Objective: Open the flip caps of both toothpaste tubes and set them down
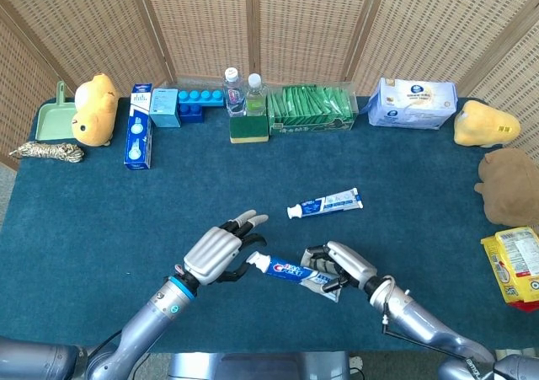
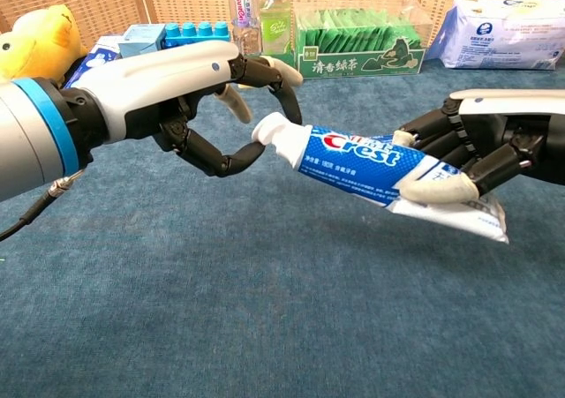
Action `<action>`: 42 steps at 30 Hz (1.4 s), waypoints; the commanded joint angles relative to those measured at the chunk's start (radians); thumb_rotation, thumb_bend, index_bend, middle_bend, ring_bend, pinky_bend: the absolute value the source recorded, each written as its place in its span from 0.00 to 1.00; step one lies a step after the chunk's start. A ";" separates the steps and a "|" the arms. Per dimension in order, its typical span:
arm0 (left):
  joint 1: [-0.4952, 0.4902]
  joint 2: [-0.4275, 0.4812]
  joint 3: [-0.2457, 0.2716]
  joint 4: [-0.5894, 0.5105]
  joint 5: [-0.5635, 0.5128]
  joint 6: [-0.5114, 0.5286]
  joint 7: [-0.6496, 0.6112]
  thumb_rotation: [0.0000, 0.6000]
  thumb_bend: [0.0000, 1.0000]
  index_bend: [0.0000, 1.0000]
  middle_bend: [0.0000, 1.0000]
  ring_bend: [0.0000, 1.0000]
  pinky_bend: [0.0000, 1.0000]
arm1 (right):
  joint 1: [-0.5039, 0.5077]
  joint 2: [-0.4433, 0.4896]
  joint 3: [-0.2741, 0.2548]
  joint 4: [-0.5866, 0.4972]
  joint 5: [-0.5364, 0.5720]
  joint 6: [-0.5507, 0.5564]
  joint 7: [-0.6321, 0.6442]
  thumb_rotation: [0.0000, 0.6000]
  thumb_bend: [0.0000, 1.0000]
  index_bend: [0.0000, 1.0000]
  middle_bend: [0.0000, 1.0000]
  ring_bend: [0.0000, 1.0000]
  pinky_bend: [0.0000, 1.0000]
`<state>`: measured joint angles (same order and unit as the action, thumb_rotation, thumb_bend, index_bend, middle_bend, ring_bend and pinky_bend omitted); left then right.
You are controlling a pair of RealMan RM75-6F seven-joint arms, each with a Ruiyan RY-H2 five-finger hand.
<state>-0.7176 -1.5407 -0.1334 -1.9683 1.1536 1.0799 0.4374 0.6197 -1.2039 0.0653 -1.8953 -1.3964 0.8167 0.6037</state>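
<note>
My right hand (image 1: 341, 266) (image 2: 477, 151) grips the tail end of a blue and white Crest toothpaste tube (image 1: 290, 271) (image 2: 371, 163), held above the cloth with its white cap (image 2: 269, 133) pointing left. My left hand (image 1: 221, 252) (image 2: 194, 98) is at that cap, thumb and a finger curled around it and touching it; the other fingers are spread. The cap looks closed. A second toothpaste tube (image 1: 325, 203) lies flat on the blue cloth beyond both hands, cap to the left.
Along the table's back edge stand a toothpaste box (image 1: 139, 137), blue blocks (image 1: 195, 104), two bottles (image 1: 242, 89), a green packet box (image 1: 310, 109) and a wipes pack (image 1: 412, 104). Plush toys (image 1: 93, 109) (image 1: 484, 125) sit at both sides, a snack pack (image 1: 515, 266) at right.
</note>
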 commanded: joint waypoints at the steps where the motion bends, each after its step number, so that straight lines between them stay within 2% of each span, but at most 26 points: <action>1: -0.002 -0.003 -0.003 0.000 -0.004 0.000 -0.001 1.00 0.47 0.27 0.08 0.03 0.24 | -0.003 0.001 -0.003 -0.009 0.001 0.002 -0.013 1.00 0.51 0.92 0.77 0.68 0.80; 27: -0.008 0.002 -0.008 0.005 -0.014 0.003 -0.025 1.00 0.46 0.24 0.06 0.01 0.24 | 0.002 -0.019 -0.013 -0.026 0.076 0.004 -0.265 1.00 0.52 0.92 0.77 0.68 0.80; 34: 0.013 0.045 -0.011 -0.022 0.006 0.038 -0.039 0.99 0.44 0.20 0.05 0.00 0.23 | -0.004 -0.018 -0.007 -0.011 0.110 0.011 -0.294 1.00 0.51 0.92 0.77 0.68 0.80; 37: 0.033 0.080 -0.004 -0.041 0.023 0.064 -0.043 1.00 0.44 0.18 0.05 0.00 0.22 | -0.010 -0.018 -0.005 0.006 0.110 0.019 -0.297 1.00 0.51 0.92 0.77 0.67 0.77; 42: 0.092 0.156 0.028 -0.077 0.067 0.127 -0.059 0.99 0.43 0.17 0.05 0.00 0.20 | -0.020 -0.023 -0.009 0.030 0.094 0.027 -0.292 1.00 0.48 0.84 0.70 0.60 0.66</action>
<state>-0.6471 -1.4075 -0.1198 -2.0309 1.2046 1.1863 0.3866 0.6011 -1.2251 0.0566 -1.8675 -1.3015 0.8426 0.3100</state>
